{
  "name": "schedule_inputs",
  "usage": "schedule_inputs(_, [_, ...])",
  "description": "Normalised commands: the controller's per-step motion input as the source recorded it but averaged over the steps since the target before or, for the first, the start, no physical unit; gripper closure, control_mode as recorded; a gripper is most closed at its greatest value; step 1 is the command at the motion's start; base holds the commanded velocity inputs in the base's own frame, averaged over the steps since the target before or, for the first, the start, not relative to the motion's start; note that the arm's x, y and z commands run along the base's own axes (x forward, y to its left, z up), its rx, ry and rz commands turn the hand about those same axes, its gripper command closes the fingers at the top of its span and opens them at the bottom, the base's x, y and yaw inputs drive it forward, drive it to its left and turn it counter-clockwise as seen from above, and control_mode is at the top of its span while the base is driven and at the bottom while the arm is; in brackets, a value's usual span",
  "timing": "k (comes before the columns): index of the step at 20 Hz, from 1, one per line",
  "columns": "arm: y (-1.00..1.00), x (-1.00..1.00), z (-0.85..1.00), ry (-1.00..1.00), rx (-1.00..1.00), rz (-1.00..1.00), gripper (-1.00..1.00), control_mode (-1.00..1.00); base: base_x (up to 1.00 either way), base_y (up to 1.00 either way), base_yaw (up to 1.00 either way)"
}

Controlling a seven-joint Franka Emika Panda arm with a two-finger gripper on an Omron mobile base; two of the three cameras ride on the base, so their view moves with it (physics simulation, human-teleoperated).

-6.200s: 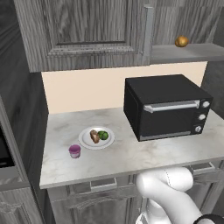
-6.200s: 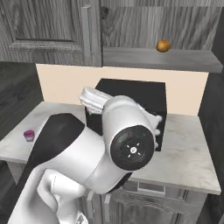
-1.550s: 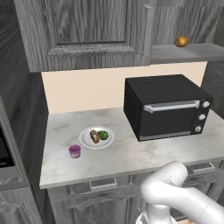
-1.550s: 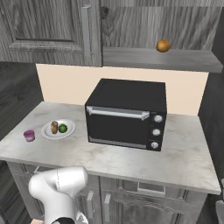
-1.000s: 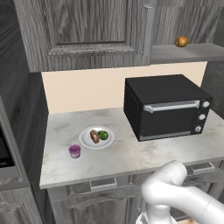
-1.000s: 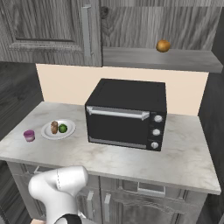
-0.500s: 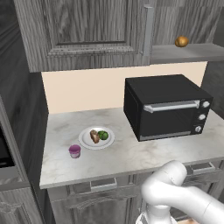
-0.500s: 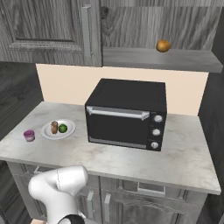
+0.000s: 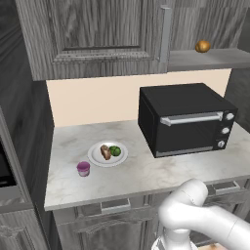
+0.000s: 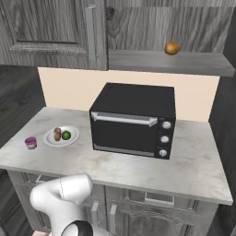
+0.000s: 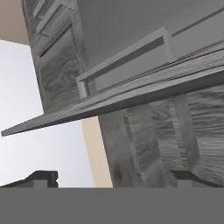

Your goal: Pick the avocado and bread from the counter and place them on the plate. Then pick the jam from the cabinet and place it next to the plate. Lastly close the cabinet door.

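Avocado and bread on plate, jam just beside.

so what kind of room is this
A kitchen, rendered rather than real: a marbled counter over grey wood drawers, a black microwave on it, and a dark wood-grain cabinet on the wall above.

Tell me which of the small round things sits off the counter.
The orange-brown fruit, alone on the grey cabinet shelf above the microwave. The avocado lies on the plate; the jam stands beside it.
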Motion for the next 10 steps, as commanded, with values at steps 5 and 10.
schedule_inputs(5, [0.0, 0.46, 0.0, 0.01, 0.0, -0.08, -1.0, -1.0, 0.0, 0.0, 0.0])
schedule_inputs(10, [-0.01, 0.46, 0.0, 0.0, 0.0, -0.04, -1.0, -1.0, 0.0, 0.0, 0.0])
